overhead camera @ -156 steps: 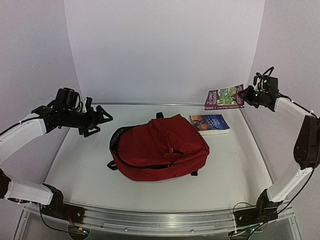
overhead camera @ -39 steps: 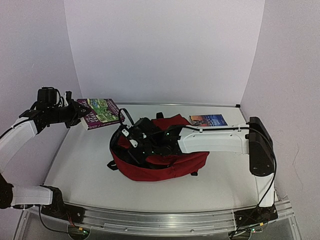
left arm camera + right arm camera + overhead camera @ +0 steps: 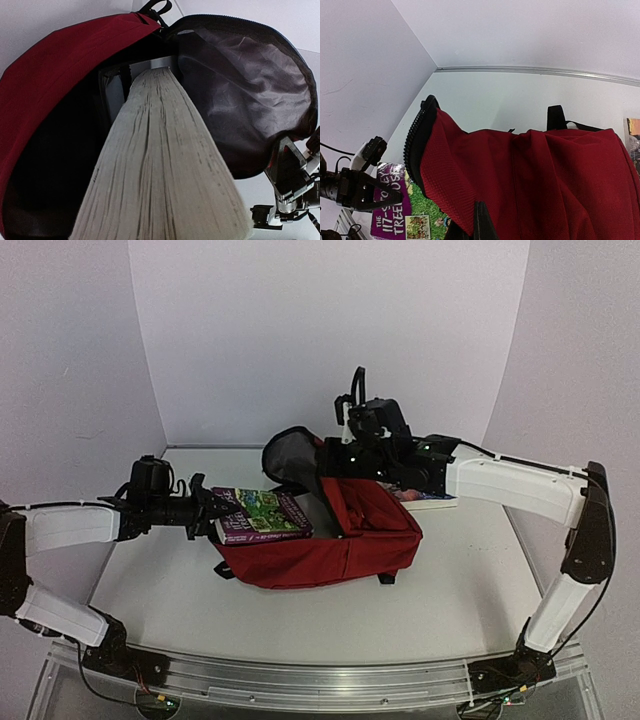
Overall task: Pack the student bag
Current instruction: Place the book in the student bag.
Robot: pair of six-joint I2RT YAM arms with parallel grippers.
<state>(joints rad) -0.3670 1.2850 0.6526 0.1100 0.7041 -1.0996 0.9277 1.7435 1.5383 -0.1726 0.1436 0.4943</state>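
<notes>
The student bag [image 3: 350, 540] lies on the table, dark red, with its mouth facing left. My right gripper [image 3: 337, 445] is shut on the bag's flap [image 3: 450, 170] and holds it raised, so the grey lining [image 3: 240, 100] shows. My left gripper [image 3: 212, 515] is shut on a purple and green book [image 3: 262, 515], held flat. The book's far end sits in the open mouth. In the left wrist view the book's page edge [image 3: 160, 165] runs into the dark inside and hides my left fingers. The right wrist view shows the pinched red fabric and the book's cover [image 3: 405, 215] below.
A second book [image 3: 432, 500] with a blue cover lies on the table behind the bag, partly hidden by my right arm. White walls close off the back and both sides. A metal rail [image 3: 300, 680] runs along the near edge.
My right gripper has risen from low at the bag's mouth and now holds the flap up. My left gripper has lowered the book and moved it right, into the opening.
</notes>
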